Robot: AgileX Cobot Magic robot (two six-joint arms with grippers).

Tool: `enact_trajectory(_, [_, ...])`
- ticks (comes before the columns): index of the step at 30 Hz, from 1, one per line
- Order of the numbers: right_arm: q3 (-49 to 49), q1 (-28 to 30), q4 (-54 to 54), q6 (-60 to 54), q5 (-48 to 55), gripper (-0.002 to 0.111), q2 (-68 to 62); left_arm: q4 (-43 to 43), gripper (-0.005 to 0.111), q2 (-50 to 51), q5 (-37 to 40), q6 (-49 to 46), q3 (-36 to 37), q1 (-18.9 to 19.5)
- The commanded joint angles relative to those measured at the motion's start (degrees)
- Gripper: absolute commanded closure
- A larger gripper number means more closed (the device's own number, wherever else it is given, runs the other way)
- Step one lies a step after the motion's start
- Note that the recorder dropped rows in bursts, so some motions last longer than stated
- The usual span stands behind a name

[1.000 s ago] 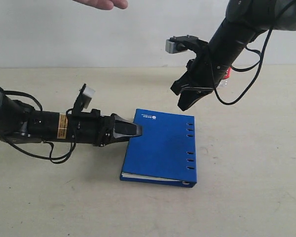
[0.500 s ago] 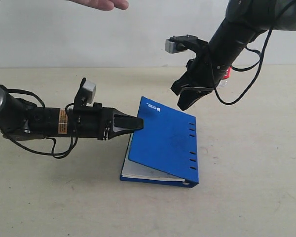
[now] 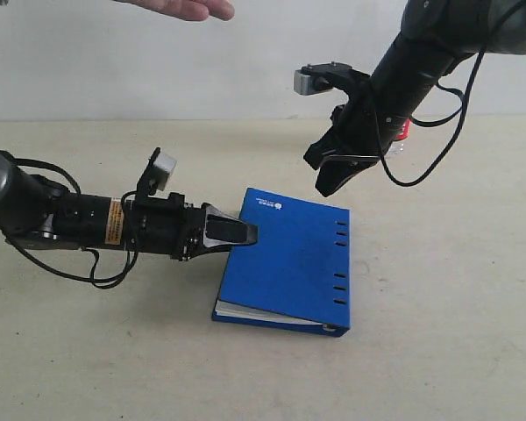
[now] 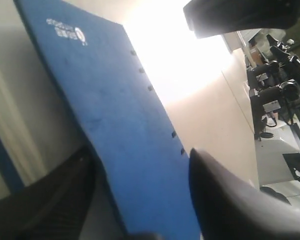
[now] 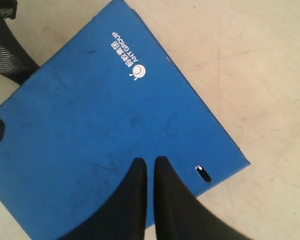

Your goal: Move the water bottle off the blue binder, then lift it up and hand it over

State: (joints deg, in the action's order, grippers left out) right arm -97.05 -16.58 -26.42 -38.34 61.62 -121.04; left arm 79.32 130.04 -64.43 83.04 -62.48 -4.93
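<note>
- Count in the exterior view: one blue binder (image 3: 289,263), one water bottle (image 3: 403,133), two grippers, one human hand (image 3: 188,9).
- The blue binder lies on the table (image 3: 447,351), near the middle of the view. One white logo sits at its 11 o'clock corner. Six small holes run along its 3 o'clock edge, in two groups of three.
- The water bottle stands on the table at 1 o'clock from the binder, well apart from it. The right arm hides most of it; only the red cap and part of the clear body show.
- The left gripper (image 3: 238,232) lies low at the binder's 9 o'clock edge. In the left wrist view its fingers (image 4: 230,205) stand apart, with the cover's edge between them. Contact with the cover cannot be told.
- The right gripper (image 3: 329,182) hangs above the binder's 12 o'clock edge, clear of it. In the right wrist view its fingers (image 5: 135,200) are pressed together and hold nothing.
- The human hand shows at 11 o'clock, at the view's upper edge.
</note>
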Motion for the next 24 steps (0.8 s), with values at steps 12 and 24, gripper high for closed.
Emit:
enact_trajectory(12, [-0.21,0.06,1.45,0.00,-0.13,0.108,0.51,-0.81,0.102,0.28,-1.59,-5.67,-2.53,-3.12])
enact_trajectory(24, [1.58,0.06,9.28,-1.75,0.66,0.108,0.41,-1.02,0.102,0.28,-5.54,-17.61,-1.41,-0.97])
